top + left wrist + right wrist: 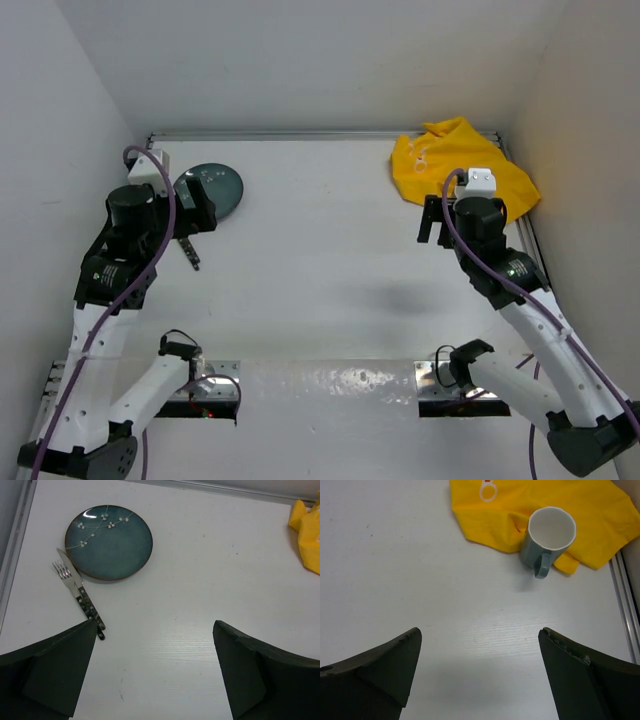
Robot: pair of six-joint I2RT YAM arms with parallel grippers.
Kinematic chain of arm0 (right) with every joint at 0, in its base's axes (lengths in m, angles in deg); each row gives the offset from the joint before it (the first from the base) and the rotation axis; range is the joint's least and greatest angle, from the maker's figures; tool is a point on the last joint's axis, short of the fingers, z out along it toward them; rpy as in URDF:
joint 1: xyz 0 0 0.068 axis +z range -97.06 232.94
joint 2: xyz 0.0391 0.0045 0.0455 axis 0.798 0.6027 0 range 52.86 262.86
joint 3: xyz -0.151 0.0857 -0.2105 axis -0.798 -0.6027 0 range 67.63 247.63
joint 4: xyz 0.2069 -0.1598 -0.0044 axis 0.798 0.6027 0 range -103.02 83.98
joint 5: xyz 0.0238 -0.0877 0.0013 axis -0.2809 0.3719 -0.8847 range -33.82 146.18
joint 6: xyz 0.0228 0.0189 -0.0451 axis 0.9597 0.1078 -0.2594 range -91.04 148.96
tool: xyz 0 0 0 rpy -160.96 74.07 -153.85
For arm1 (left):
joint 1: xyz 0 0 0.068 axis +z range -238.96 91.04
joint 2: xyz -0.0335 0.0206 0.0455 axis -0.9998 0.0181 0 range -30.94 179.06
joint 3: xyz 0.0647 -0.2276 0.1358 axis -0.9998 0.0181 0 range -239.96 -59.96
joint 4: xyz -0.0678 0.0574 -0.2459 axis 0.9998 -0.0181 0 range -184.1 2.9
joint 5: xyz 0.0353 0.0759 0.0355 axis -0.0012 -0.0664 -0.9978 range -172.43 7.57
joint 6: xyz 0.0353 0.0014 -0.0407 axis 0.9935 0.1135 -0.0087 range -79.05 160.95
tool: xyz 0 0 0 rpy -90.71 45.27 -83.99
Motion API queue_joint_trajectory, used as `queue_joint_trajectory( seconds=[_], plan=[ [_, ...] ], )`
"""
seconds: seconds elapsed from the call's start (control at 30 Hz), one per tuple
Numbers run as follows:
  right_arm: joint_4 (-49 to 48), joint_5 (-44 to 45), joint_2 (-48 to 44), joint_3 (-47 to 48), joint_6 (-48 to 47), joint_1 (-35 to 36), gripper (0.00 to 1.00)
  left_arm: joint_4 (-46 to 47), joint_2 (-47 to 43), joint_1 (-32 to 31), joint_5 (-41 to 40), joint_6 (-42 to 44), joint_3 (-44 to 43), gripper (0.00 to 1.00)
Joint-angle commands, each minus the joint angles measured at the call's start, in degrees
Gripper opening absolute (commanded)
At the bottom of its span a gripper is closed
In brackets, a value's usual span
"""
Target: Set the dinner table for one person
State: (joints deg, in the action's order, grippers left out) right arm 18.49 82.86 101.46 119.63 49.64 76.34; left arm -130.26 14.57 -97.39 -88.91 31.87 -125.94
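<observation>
You have the large flat white tabletop (pixel 320 260) lying rigid under both arms. Your left fingers (pixel 55 675) and right fingers (pixel 585 680) are spread apart, empty. Near the far-left corner sits a glossy teal ceramic plate (pixel 110 542), probably slippery and breakable, so pinch its rim. In the far-right corner lies a limp crumpled yellow cloth placemat (pixel 485 520); grab an edge.

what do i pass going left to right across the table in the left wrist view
fork and knife lying together (their order unclear) → blue plate → yellow placemat at the right edge
</observation>
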Motion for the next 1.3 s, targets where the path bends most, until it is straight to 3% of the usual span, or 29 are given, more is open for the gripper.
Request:
queue_joint_trajectory(
  seconds=[0.0, 0.2, 0.3, 0.4, 0.57, 0.63, 1.1, 1.27],
  plan=[
    [-4.34, 1.54, 0.36, 1.87, 1.37, 0.24, 0.99, 0.62, -1.04, -1.85, -2.31, 0.29, -1.26, 1.00],
    [-7.51, 0.92, 2.98, 3.44, -1.08, 0.16, 0.99, 0.44, -0.61, -2.91, 0.93, 0.03, -0.47, 1.00],
    [-8.21, 3.98, 8.51, 8.00, -2.57, 0.16, 0.98, 1.06, 1.06, -2.83, 2.60, -0.32, -0.03, 1.00],
    [-9.18, 5.93, 16.33, 13.98, -4.60, -1.94, 0.94, 2.90, 3.34, -2.91, 4.80, 0.12, 0.93, 0.98],
    [-10.15, -4.00, 31.62, 25.04, -1.96, -12.49, 0.90, 5.01, 6.77, -2.91, 6.13, -0.94, 0.76, 0.97],
    [-9.98, -2.33, 39.41, 31.10, -4.50, -12.93, 0.91, 6.32, 8.18, -2.82, 6.22, -1.11, 1.02, 0.97],
    [-6.55, -21.92, 82.34, 64.77, -9.18, -17.86, 0.96, 12.48, 16.26, -2.74, 9.21, -4.72, 4.54, 0.97],
    [-8.30, -23.42, 89.90, 65.94, -8.56, -17.95, 0.90, 12.75, 17.24, -2.65, 9.56, -5.51, 4.80, 0.97]
  ],
)
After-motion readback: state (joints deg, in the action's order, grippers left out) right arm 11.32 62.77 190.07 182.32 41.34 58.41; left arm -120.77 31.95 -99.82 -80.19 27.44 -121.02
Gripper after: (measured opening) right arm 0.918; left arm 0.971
